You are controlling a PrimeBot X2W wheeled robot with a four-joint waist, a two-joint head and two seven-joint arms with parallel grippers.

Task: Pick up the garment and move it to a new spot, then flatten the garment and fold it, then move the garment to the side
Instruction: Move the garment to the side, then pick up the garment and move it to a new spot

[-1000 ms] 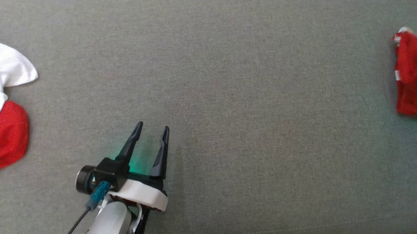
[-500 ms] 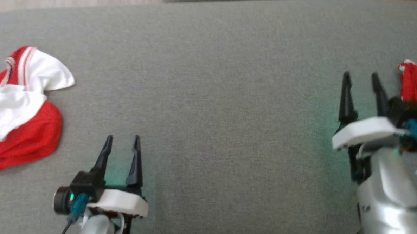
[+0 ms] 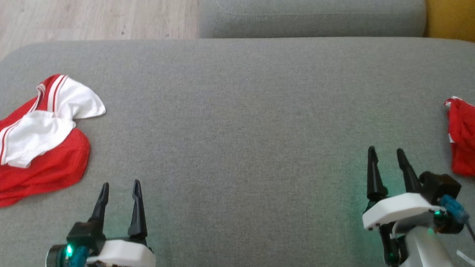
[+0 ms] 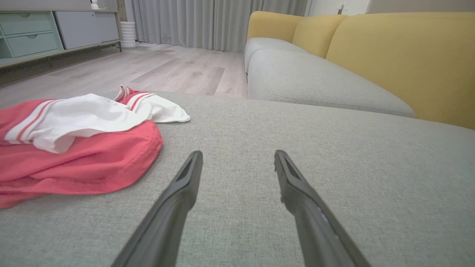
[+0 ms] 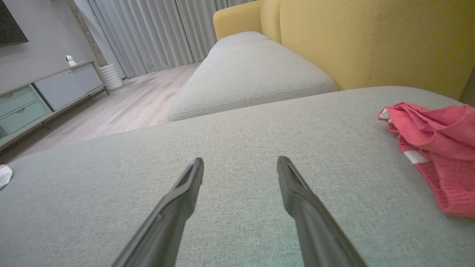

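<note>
Well, both my grippers stand open and hold nothing. The red and white garment (image 3: 39, 169) lies crumpled to the left of my left gripper (image 3: 121, 183), slightly ahead of its tips. A red garment (image 3: 471, 139) lies to the right of my right gripper (image 3: 385, 150). I think it is best to come low and pinch one loose edge. Both arms hover low over the cushion (image 3: 238, 109), fingers pointing forward.
</note>
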